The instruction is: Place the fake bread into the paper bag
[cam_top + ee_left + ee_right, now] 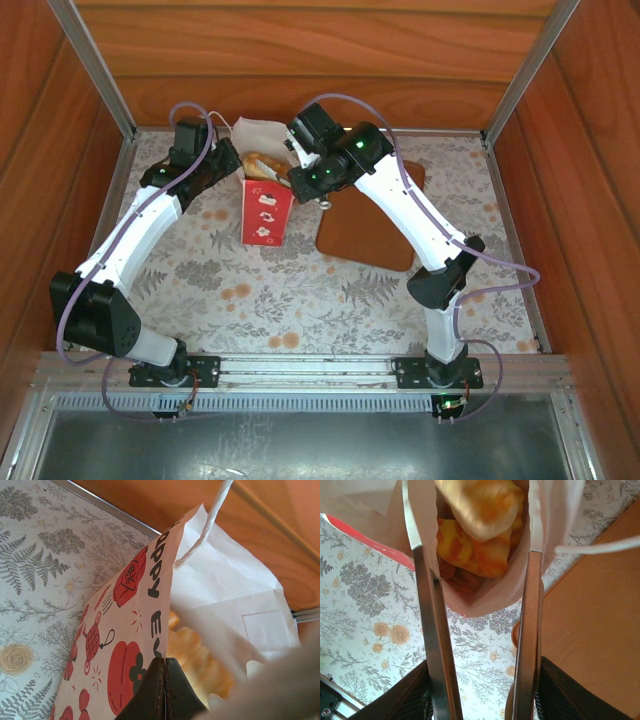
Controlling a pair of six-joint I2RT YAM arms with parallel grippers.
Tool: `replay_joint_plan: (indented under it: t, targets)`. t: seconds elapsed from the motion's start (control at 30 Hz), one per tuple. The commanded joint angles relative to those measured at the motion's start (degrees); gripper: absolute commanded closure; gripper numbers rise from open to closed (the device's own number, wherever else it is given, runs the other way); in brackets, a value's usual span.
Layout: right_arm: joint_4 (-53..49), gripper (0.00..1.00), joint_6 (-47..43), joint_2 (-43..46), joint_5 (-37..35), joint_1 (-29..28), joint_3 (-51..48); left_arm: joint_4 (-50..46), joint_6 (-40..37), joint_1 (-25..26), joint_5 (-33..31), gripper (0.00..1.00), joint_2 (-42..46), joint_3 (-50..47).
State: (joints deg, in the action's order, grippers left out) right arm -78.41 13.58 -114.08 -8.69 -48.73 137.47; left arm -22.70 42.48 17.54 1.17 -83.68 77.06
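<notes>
1. Bread lies piled inside the bag, which stands upright at the far middle of the table.
2. Right gripper hangs over the bag's mouth with its jaws partly apart. It holds the tongs, and the top piece sits loose below it.
3. Left gripper is pinched tight on the bag's left rim, propping the mouth wide.
4. Step in hand, as I judge it: lift the right gripper straight up with its jaws apart, so the tongs snag neither the paper walls nor the handle.
5. The back wall is close behind the bag and the board lies just to its right. Open room is on the near side, so withdraw up and nearward.
</notes>
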Motion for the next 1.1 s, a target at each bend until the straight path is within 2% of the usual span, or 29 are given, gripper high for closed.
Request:
replay_joint_plan:
  t: [0.0, 0.37, 0.43, 0.8, 1.07]
  targets:
    - [0.65, 0.45, -0.39, 1.05, -1.48, -0.22, 1.86, 1.95, -0.12, -0.22, -0.17, 1.0, 0.94, -0.42]
    - [2.27, 0.47, -1.34, 4.68, -3.13, -0.23, 1.66, 1.95, 0.4, -0.73, 0.23, 1.0, 1.23, -0.59]
    - [3.15, 0.47, -1.74, 6.05, -3.35, -0.21, 1.1, 1.93, 0.5, -0.8, 0.62, 0.97, 1.31, -0.72]
    - [15.11, 0.49, -2.91, 20.28, -6.46, -0.05, -8.99, 2.48, 1.46, -1.5, 1.81, 0.91, 1.4, -0.92]
    - [21.5, 0.51, -2.96, 30.81, -14.47, 1.56, -19.93, 2.66, 1.03, -1.96, 1.33, 0.7, 2.3, -1.11]
